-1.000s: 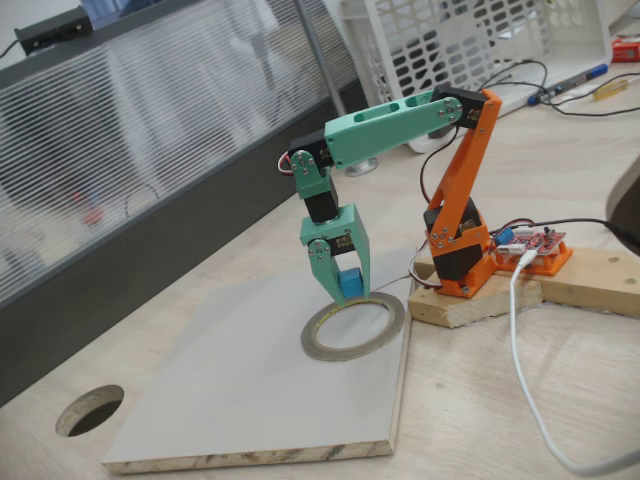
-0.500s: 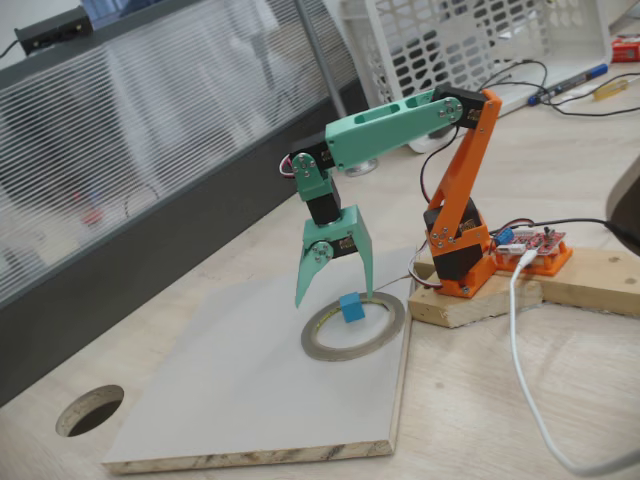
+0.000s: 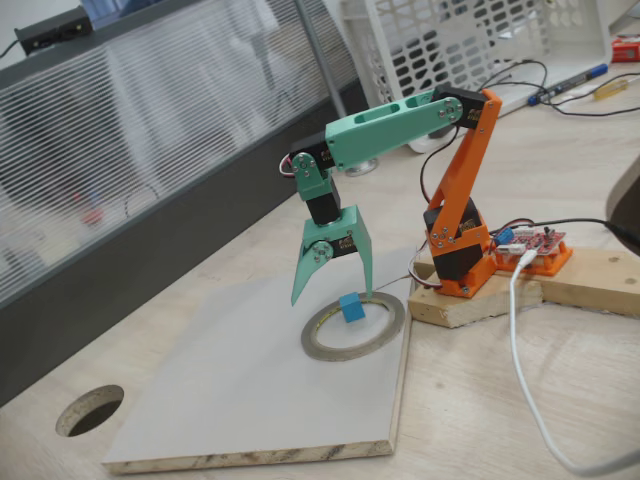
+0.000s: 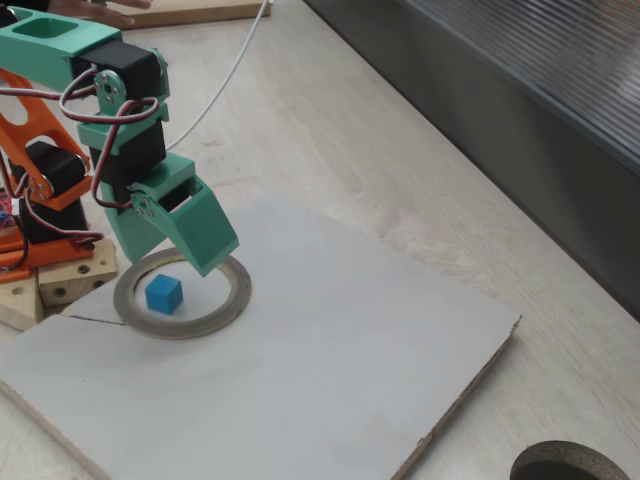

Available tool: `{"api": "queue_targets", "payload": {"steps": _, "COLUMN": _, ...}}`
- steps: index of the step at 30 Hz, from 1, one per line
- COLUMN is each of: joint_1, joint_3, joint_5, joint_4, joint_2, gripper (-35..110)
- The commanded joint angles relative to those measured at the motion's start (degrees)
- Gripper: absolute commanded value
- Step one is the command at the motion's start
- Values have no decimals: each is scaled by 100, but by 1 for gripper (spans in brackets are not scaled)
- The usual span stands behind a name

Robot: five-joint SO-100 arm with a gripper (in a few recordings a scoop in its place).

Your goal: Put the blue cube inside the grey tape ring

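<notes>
green pincer (image 3: pixel 334 290) hanging spread wide, empty | small sky-blue plastic cube (image 3: pixel 350 307) sitting inside flat grey tape ring (image 3: pixel 385 330) | risk: a descending finger knocking it out

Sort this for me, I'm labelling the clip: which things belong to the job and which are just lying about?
Job: small sky-blue plastic cube, lying inside the flat grey tape ring; open green end effector above it.

Lying about: white plastic basket, white cable, round dark hole in the table, blue pen.

Matt plastic blue cube (image 4: pixel 164 294) on a smooth pale board (image 4: pixel 330 370).
</notes>
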Motion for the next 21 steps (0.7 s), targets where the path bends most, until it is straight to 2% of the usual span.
{"api": "queue_targets", "payload": {"steps": 1, "joint_1": -9, "joint_3": -79, "joint_5": -9, "joint_4": -9, "joint_2": 158, "gripper": 70}}
{"api": "queue_targets", "payload": {"steps": 6, "joint_1": -9, "joint_3": -334, "joint_5": -18, "joint_4": -26, "joint_2": 158, "gripper": 46}}
{"api": "queue_targets", "payload": {"steps": 12, "joint_1": 220, "joint_3": -1828, "joint_5": -18, "joint_4": -26, "joint_2": 0, "gripper": 15}}
{"api": "queue_targets", "payload": {"steps": 16, "joint_1": 1099, "joint_3": -2355, "joint_5": -18, "joint_4": -18, "joint_2": -439, "gripper": 3}}
{"api": "queue_targets", "payload": {"steps": 21, "joint_1": 1714, "joint_3": -2355, "joint_5": -18, "joint_4": 53, "joint_2": -536, "gripper": 1}}
